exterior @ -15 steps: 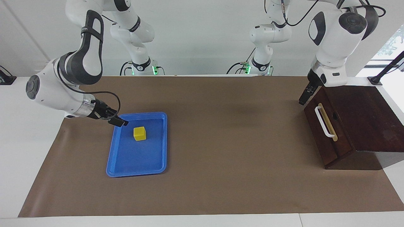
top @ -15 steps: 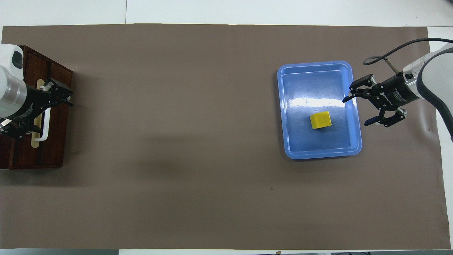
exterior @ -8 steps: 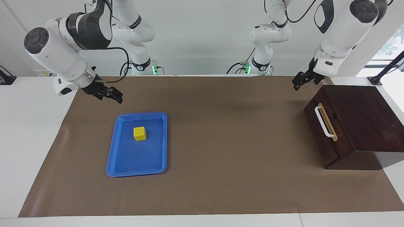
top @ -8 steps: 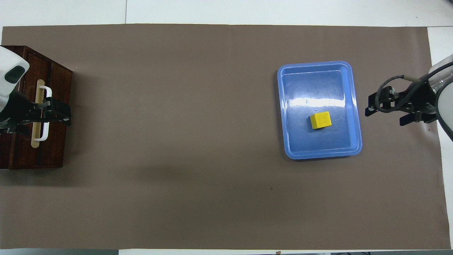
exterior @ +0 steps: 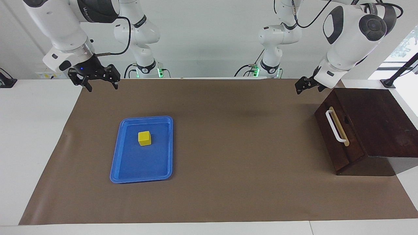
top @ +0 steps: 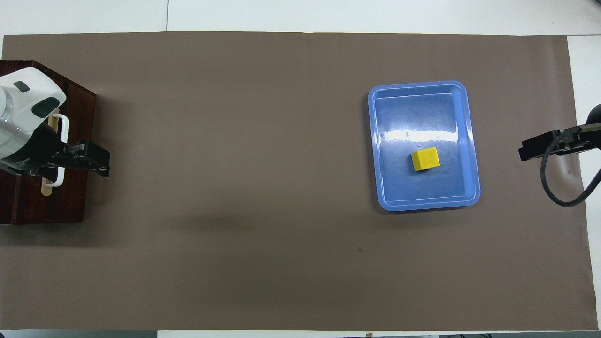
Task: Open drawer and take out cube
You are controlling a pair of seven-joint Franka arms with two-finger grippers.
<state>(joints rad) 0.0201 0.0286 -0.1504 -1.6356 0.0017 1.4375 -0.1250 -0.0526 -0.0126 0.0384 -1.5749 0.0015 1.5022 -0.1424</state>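
Observation:
The yellow cube (exterior: 144, 138) (top: 426, 159) sits in the blue tray (exterior: 130, 169) (top: 399, 197), with nothing touching it. The dark brown drawer (exterior: 329, 137) (top: 70, 202) stands pushed in at the left arm's end of the table, its white bar handle (exterior: 334, 125) (top: 64, 126) free. My left gripper (exterior: 301, 86) (top: 94, 162) hangs open and empty in the air over the mat, high in front of the drawer's handle. My right gripper (exterior: 102, 86) (top: 540, 148) hangs open and empty, high over the mat's edge at the right arm's end.
A brown mat (exterior: 228, 147) (top: 235, 188) covers most of the white table (exterior: 29, 130). A wide stretch of mat lies between tray and drawer. The dark wooden box (exterior: 382, 124) holding the drawer rises well above the mat.
The right arm has lifted and drawn back. The right gripper left the tray's edge and rose toward the robots' side. The left gripper stayed near the drawer's front.

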